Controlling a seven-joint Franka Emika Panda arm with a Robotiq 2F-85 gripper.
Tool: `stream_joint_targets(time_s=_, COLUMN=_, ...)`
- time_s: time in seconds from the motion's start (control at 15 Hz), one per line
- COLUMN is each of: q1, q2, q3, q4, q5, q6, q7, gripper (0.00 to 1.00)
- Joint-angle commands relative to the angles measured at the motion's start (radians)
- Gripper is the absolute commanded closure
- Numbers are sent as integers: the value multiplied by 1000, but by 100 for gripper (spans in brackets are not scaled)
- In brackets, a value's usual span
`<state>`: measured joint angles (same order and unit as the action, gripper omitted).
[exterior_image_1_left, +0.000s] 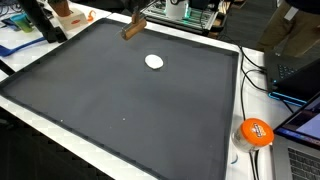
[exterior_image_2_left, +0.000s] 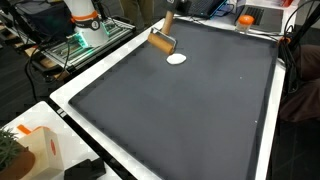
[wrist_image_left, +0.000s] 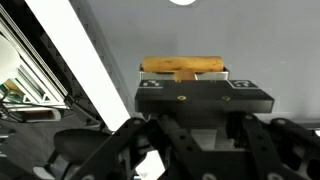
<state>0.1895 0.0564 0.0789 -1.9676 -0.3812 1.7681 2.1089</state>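
Clamping a wooden roller by its handle, the gripper (wrist_image_left: 185, 76) hangs well above the far part of the dark worktop (exterior_image_1_left: 120, 110), near a white disc (exterior_image_1_left: 153, 62). The roller looks light, stiff and sturdy, with smooth faces that could slip. A hold on the handle seems soundest, since an end grip might let it pivot.

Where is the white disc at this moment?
The white disc lies on the black mat, near its far edge in both exterior views, close to the wooden roller held in the gripper.
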Motion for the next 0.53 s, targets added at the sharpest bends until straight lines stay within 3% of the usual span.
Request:
stream_joint_targets(time_s=0.0, q1=2, q2=-150, q3=50, q4=-39, q5=42, q6=21, q7=-153, gripper=78)
stream_joint_targets(time_s=0.47, q1=4, q2=-188, q3=96, q4=-69, q5=228, q6=151, q7=-485, gripper=78)
